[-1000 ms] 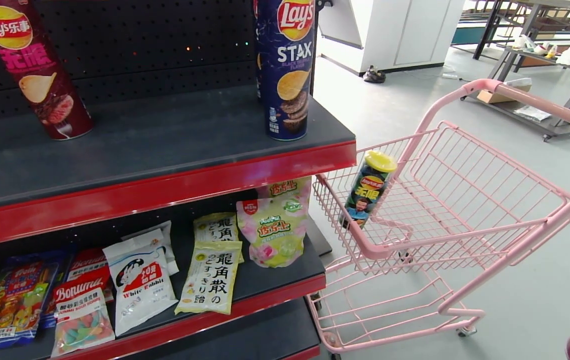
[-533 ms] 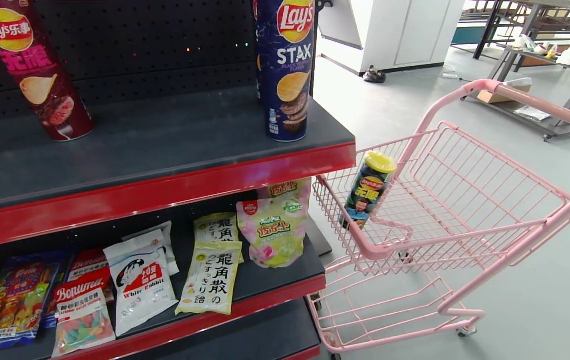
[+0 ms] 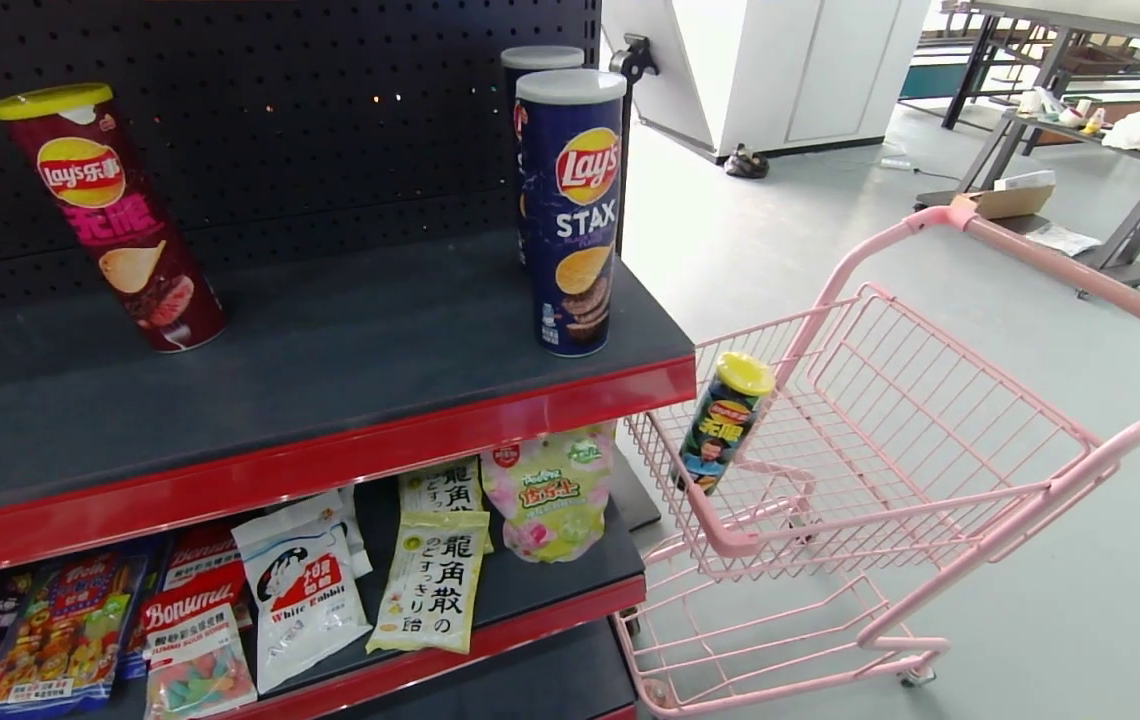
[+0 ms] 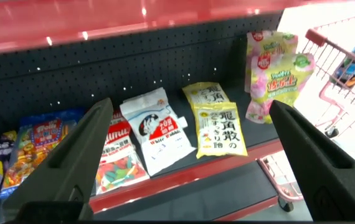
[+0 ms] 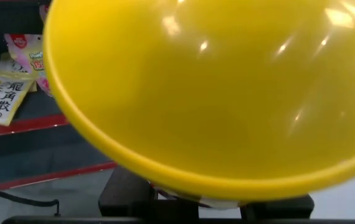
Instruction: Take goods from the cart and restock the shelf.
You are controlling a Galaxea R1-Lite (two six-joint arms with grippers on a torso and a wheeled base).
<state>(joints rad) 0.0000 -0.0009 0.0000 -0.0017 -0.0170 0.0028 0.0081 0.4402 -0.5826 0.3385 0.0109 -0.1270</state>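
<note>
We judge the step in hand to be the carry from cart (image 3: pixel 1060 265) to shelf. In the right wrist view the yellow lid of the held can (image 5: pixel 190 87) looms just in front of the camera, and the dark parts of the right pincer (image 5: pixel 202 205) sit at either side of the can's body below it. From this we take the pincer to be closed around the can, though the contact itself is mostly hidden by the lid. In the head view a maroon edge of this can shows at the lower right corner, low and well apart from the shelf. The left pincer (image 4: pixel 190 109) has its two fingers spread wide with nothing between them, and it faces the lower shelf, where the snack bags (image 4: pixel 218 124) stand leaning back. A second can with a yellow lid, the cart can (image 3: pixel 725 425), leans tilted against the cart's front wall, near the shelf's end. On the upper shelf (image 3: pixel 330 340) the red can (image 3: pixel 120 220) stands at the left and the blue cans (image 3: pixel 575 215) stand at the right edge, with a broad bare stretch between them. The next move, as we see it, is to raise the held can above the red front lip of that shelf. It then needs to go over the bare stretch and be set down upright, apart from both neighbours, before the grip is let go. After that the cart can remains to be fetched.
</note>
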